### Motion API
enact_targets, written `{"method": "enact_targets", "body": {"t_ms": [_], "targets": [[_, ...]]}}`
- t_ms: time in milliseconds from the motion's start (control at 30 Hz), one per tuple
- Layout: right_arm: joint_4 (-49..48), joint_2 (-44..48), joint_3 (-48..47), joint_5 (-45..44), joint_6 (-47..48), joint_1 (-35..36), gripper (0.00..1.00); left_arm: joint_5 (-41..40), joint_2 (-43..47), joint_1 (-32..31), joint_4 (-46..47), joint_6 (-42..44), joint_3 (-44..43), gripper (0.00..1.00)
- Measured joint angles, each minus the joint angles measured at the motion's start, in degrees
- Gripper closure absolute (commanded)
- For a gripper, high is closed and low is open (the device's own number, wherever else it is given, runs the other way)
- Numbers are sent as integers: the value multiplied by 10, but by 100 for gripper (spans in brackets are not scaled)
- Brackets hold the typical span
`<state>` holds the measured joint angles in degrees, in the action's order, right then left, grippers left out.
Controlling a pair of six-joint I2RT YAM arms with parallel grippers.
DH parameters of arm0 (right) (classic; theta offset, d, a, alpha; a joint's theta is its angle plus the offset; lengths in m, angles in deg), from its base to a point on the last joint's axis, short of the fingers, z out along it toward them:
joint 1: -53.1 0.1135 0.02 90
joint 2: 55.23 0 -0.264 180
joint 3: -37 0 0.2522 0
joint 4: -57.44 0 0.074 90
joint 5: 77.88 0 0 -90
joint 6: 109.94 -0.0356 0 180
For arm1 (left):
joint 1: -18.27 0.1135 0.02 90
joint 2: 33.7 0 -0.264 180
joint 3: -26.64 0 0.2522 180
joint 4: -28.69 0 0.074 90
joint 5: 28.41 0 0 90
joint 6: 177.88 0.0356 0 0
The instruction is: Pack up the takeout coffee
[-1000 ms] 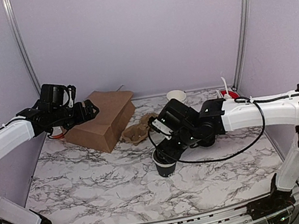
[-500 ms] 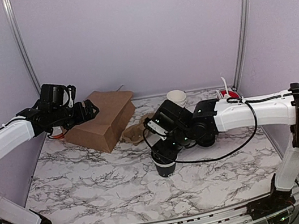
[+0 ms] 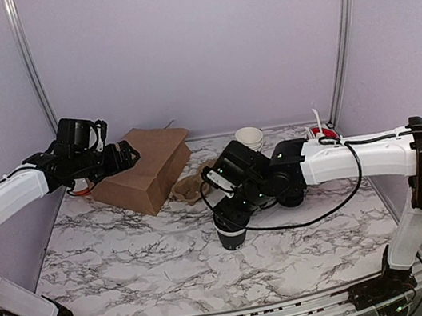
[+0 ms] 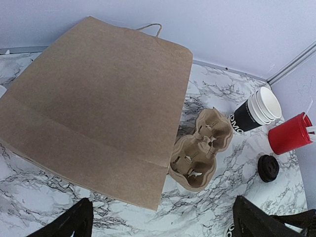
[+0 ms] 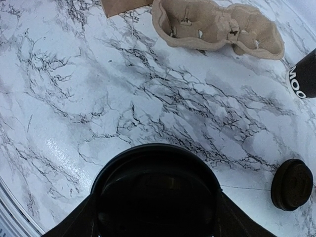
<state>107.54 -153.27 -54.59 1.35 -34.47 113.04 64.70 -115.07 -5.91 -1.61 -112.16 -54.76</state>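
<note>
1. Coffee (image 3: 233,235): black cup with a black lid, upright, near the middle of the table (image 3: 114,255), a shade toward 5 o'clock. I cannot tell whether its base touches the marble.

2. Right claw (image 3: 230,221): reaches in from 2 o'clock of the coffee and is clamped on the cup's upper wall, one finger on each side. The lid fills the bottom of the wrist view.

3. Left claw (image 4: 162,210): in the air over the table's 10 o'clock corner, fingers spread wide, holding nothing.

4. Bag (image 3: 144,169): brown paper, lying flat at the table's 10 o'clock, its handle toward the far wall, under the left claw.

5. Carrier (image 3: 191,185): moulded pulp, at 11 o'clock of the coffee, lying against the bag's edge.

6. Cups (image 3: 250,137): nested stack, black with white rims, at 1 o'clock of the coffee, near the far edge.

7. Holder (image 3: 322,134): red, with white sticks rising from it, at the table's 2 o'clock corner, just beside the cups.

8. Lids (image 4: 268,168): low black round pile, on the marble near the holder, well apart from the coffee.
</note>
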Motion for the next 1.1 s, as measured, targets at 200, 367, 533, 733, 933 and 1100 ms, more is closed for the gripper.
{"method": "enact_targets", "body": {"t_ms": [200,367,533,733,933,1100], "targets": [[6,0,-2,-1,0,0,28,1,0,0,0,0,0,1],[9,0,-2,-3,-1,2,28,1,0,1,0,0,0,1],[10,1,-3,-5,-2,3,28,1,0,2,0,0,0,1],[10,4,-5,-13,-3,3,28,1,0,2,0,0,0,1],[10,5,-10,-13,-3,3,28,3,0,2,0,0,0,1],[10,5,-12,-8,-4,10,28,5,0,2,0,0,0,1]]}}
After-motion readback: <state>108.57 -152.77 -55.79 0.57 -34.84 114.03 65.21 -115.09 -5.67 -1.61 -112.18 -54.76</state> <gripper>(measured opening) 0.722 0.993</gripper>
